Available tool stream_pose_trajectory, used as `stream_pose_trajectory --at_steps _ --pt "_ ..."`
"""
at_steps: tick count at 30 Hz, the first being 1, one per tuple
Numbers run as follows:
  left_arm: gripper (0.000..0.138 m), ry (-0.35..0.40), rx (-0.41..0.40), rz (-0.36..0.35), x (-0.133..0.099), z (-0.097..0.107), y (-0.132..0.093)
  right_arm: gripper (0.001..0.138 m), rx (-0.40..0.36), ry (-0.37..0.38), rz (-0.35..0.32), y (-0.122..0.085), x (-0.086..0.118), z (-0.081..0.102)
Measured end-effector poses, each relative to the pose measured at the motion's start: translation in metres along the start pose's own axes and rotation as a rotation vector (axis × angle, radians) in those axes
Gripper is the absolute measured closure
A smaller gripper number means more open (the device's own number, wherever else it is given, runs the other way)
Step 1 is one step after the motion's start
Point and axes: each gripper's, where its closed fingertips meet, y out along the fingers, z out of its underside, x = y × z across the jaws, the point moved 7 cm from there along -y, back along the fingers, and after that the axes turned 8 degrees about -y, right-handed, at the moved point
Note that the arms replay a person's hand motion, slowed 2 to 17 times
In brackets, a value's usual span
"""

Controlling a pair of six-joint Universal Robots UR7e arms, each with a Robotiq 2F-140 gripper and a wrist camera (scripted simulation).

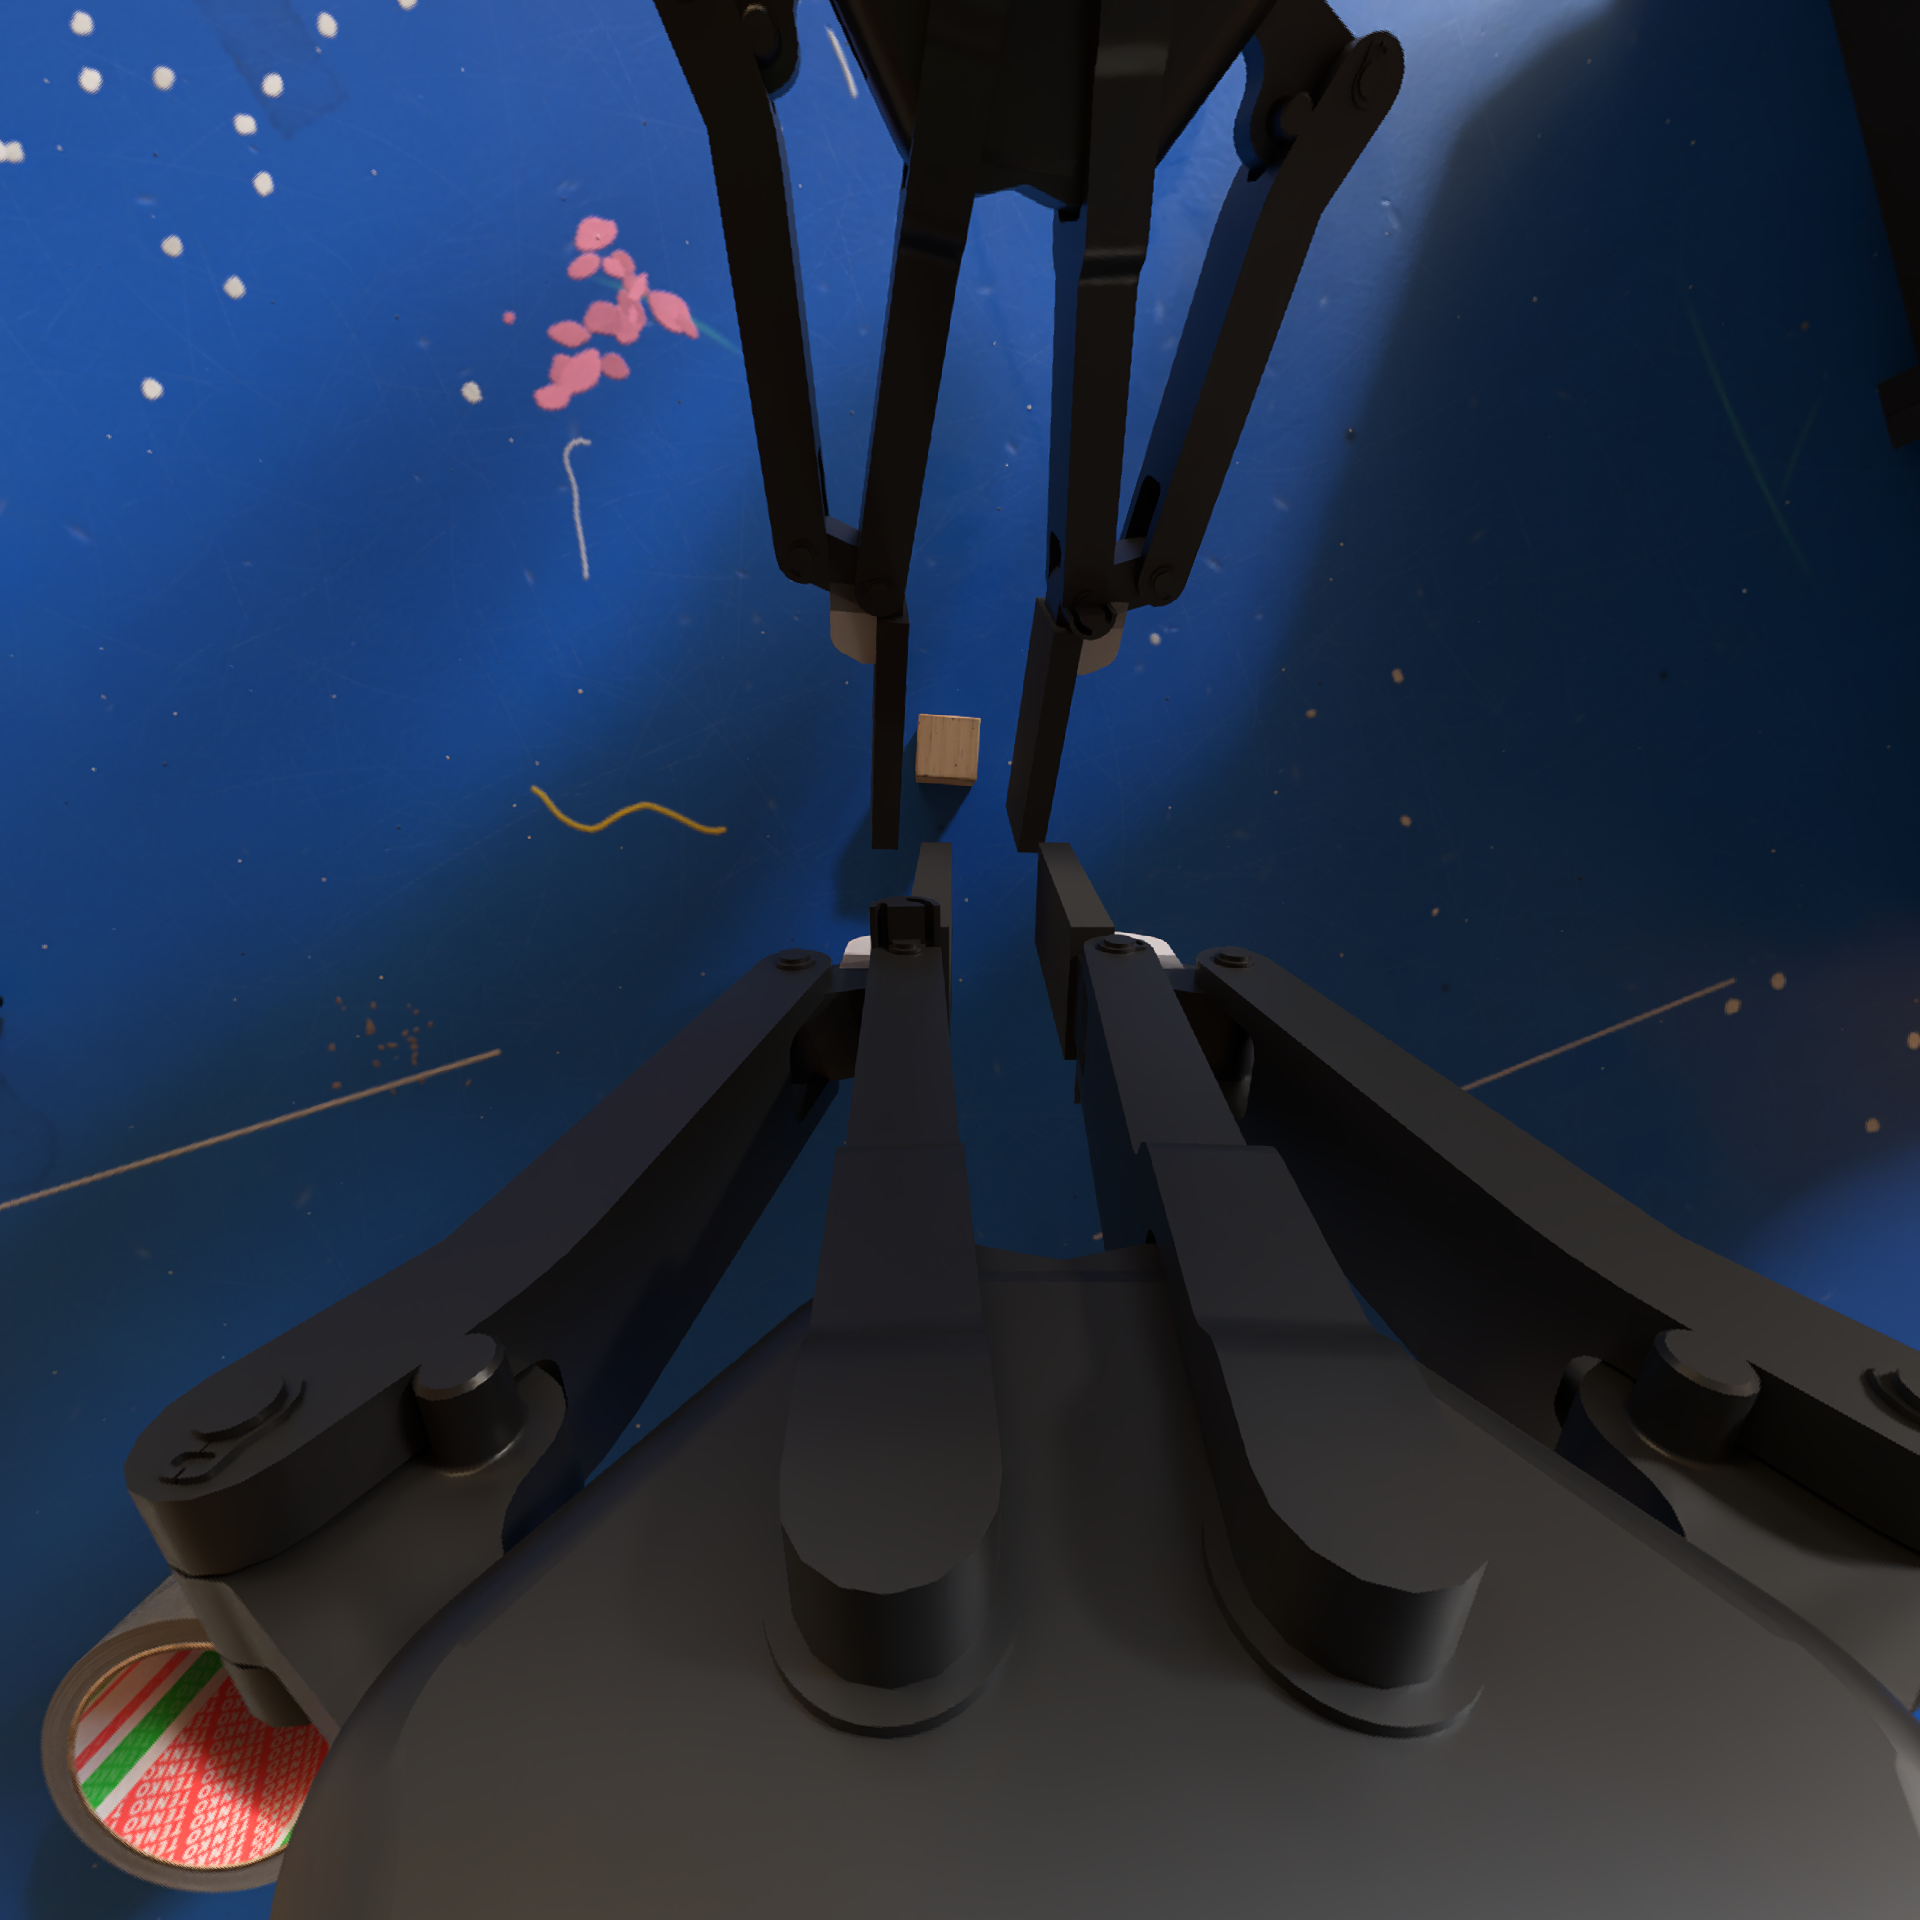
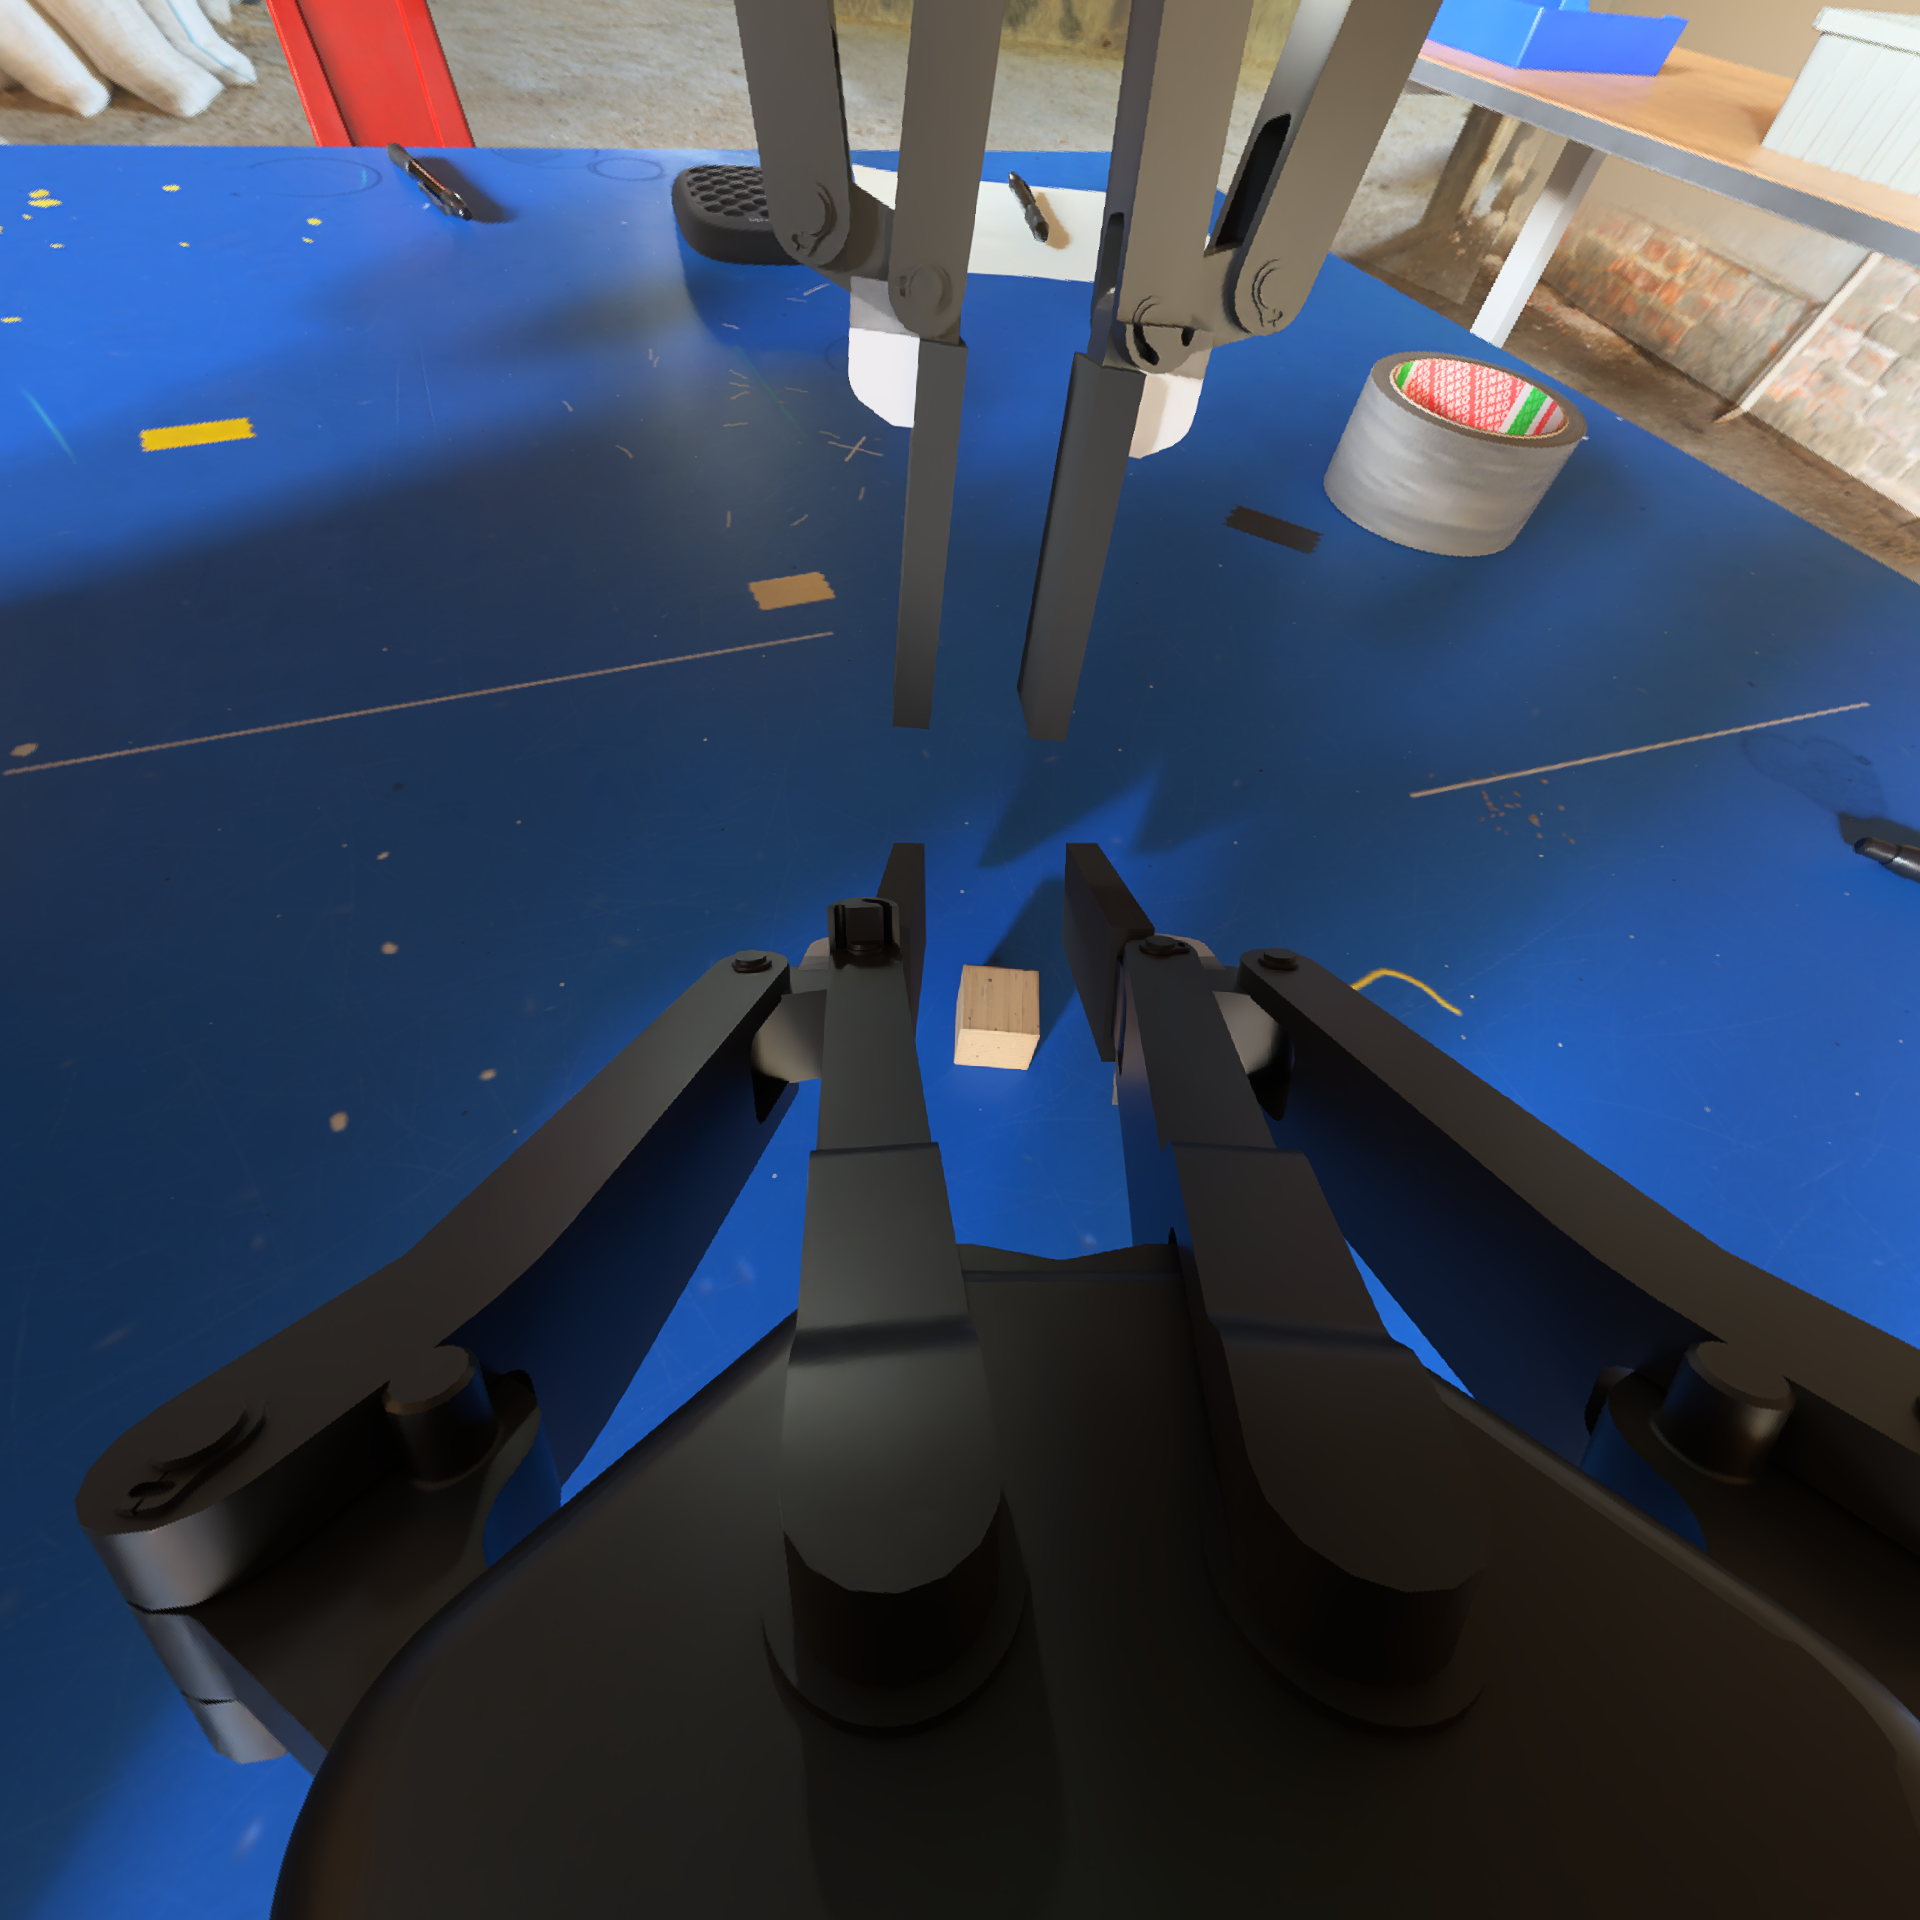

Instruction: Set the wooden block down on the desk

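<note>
The small wooden block (image 2: 995, 1016) lies on the blue desk (image 2: 416, 935), below and between my right gripper's fingers, touching neither. My right gripper (image 2: 992, 852) is open and empty. My left gripper (image 1: 992, 852) is open and empty too. The two point at each other tip to tip; the left gripper (image 2: 977, 722) comes in from the top of the right wrist view. In the left wrist view the block (image 1: 948, 748) shows on the desk (image 1: 312, 675), between the right gripper's fingers.
A grey tape roll (image 2: 1455, 457) stands at the far right and shows again in the left wrist view (image 1: 177, 1756). A black perforated object (image 2: 727, 208), a white sheet (image 2: 997, 239) and dark tool bits (image 2: 431, 182) lie near the far edge. A yellow thread (image 1: 623, 816) lies beside the block.
</note>
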Motion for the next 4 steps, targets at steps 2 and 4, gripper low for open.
stream_pose_trajectory --at_steps 2,4 --pt "0.116 -0.005 -0.007 -0.003 0.0005 0.0009 -0.0002 0.103 0.0 0.0 0.0 -0.0001 -0.0001 0.0001" --pt "0.116 -0.009 -0.014 -0.009 0.0007 0.0015 -0.0003 0.103 0.002 -0.002 0.0 -0.0001 -0.0001 0.0"
